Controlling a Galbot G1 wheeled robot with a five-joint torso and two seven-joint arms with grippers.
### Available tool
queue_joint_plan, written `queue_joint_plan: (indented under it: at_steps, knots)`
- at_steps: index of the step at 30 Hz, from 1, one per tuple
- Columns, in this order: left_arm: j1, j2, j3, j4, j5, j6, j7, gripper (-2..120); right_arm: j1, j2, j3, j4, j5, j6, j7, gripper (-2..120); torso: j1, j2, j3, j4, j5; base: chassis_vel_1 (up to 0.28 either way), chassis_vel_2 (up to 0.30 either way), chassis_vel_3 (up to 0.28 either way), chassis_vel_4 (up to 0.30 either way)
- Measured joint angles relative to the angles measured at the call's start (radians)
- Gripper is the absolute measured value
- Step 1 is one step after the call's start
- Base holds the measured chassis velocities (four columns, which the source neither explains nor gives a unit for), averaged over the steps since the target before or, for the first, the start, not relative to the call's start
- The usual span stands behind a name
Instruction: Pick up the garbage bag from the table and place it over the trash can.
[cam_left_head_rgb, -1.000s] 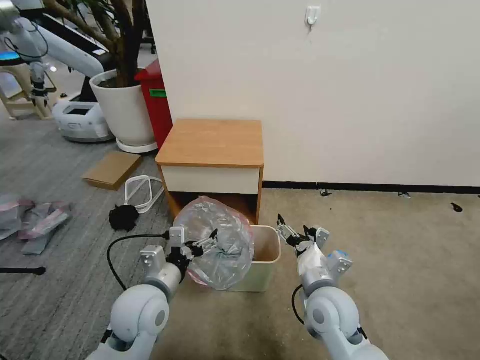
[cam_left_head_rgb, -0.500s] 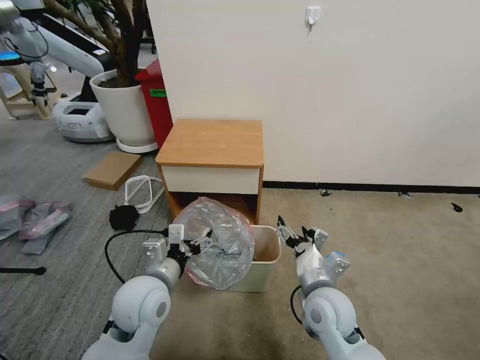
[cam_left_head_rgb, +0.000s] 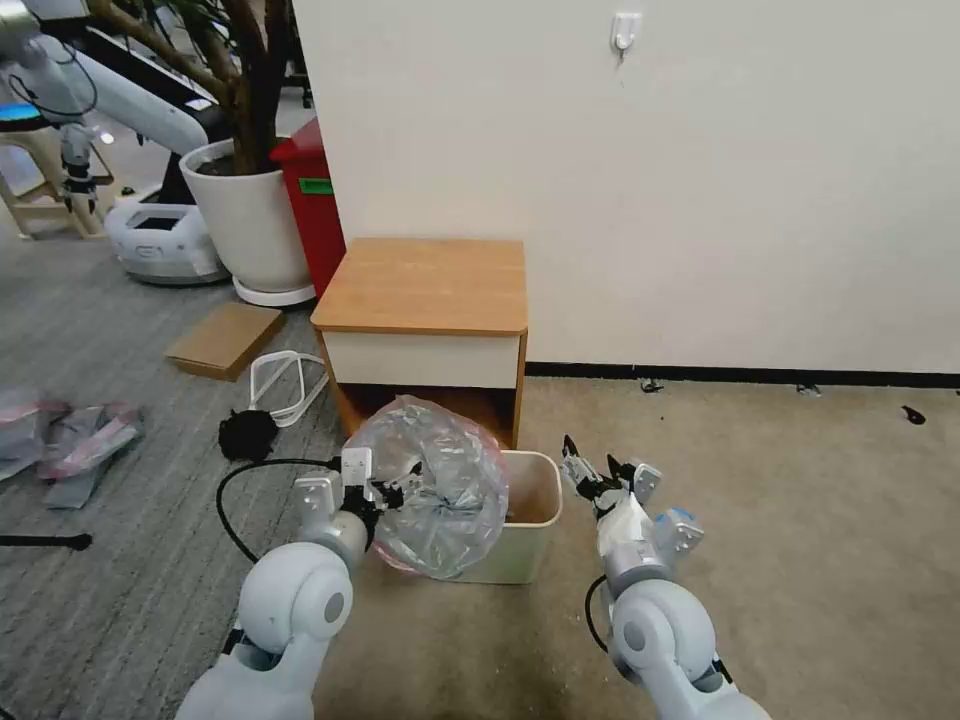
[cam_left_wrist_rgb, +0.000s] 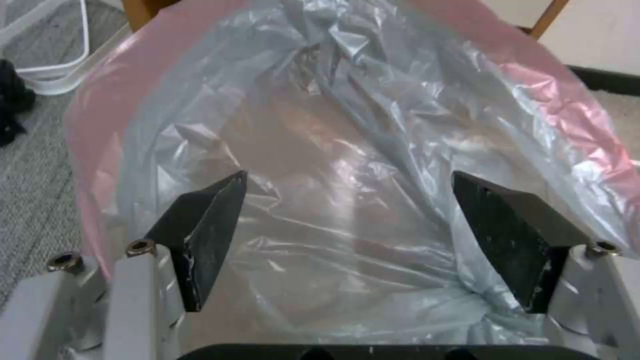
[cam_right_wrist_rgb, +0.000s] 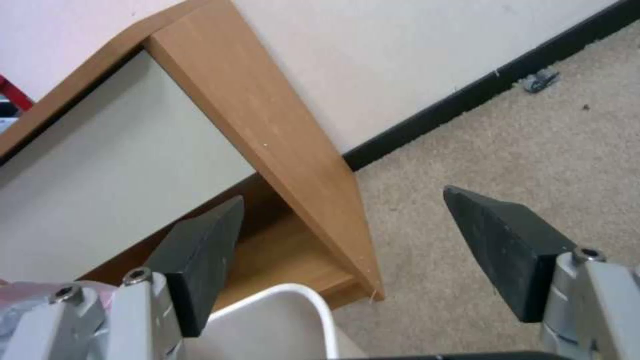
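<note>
Left end effector (cam_left_wrist_rgb: 347, 240), fingers spread, sits against the garbage bag (cam_left_head_rgb: 435, 485), draped over the trash can's (cam_left_head_rgb: 530, 540) left rim. Right end effector (cam_left_head_rgb: 597, 472) hovers spread right of the can. Judged next: stretching the bag across the far-right rim.

Even indoor light, soft focus

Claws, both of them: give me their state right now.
Left claw: open, fingers spread against the garbage bag, not pinching it.
Right claw: open, holding nothing, beside the trash can.
</note>
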Motion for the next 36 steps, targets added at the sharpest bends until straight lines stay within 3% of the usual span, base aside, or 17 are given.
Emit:
queue_joint_plan:
  at_steps: [21,36]
  knots:
    - [-0.075,-0.001,0.076,0.113,-0.046,-0.003,-0.092,76,0.004,0.001,0.011,-0.019,-0.002,0.009,-0.002,70,0.0,0.0,0.0,0.0,0.0,0.0,0.0,0.0,0.0]
    - [-0.084,0.012,0.084,0.121,-0.068,-0.004,-0.116,74,0.013,0.001,0.017,-0.033,-0.001,0.013,-0.002,63,0.0,0.0,0.0,0.0001,0.0,0.0,0.0,0.0,0.0]
